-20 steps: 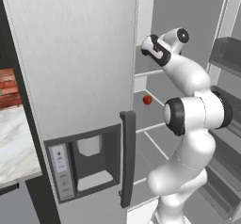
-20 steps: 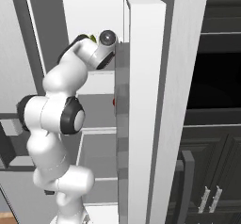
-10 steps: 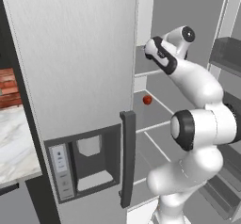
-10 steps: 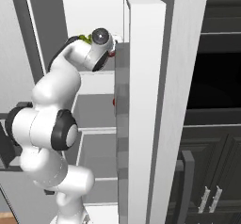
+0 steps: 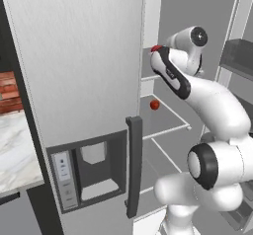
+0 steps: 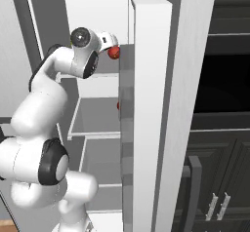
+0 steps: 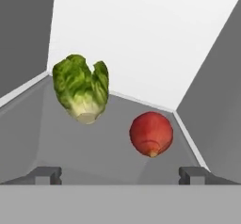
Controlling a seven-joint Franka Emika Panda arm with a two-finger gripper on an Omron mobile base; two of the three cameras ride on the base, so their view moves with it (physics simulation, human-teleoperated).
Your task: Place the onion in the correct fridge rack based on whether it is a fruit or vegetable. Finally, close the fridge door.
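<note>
The deep-red onion (image 7: 151, 133) lies on the pale-grey fridge rack (image 7: 89, 152), a little ahead of my fingertips and right of the middle. My gripper (image 7: 120, 173) is open, its two tips stand wide apart and touch nothing. From the base views the onion (image 5: 156, 48) (image 6: 114, 52) sits at the tip of my gripper (image 5: 159, 56) (image 6: 107, 43), up at the top shelf (image 6: 100, 76). The fridge door (image 6: 151, 109) stands open, seen edge-on.
A green lettuce head (image 7: 82, 89) rests on the same rack, left of the onion. An orange-red ball (image 5: 154, 104) lies on the shelf below. The left door with the dispenser (image 5: 89, 81) is close on the left. Door bins (image 5: 237, 56) are at the right.
My elbow and upper arm have swung down and outward, while the hand has stayed at the top shelf. The ball on the lower shelf has not moved.
</note>
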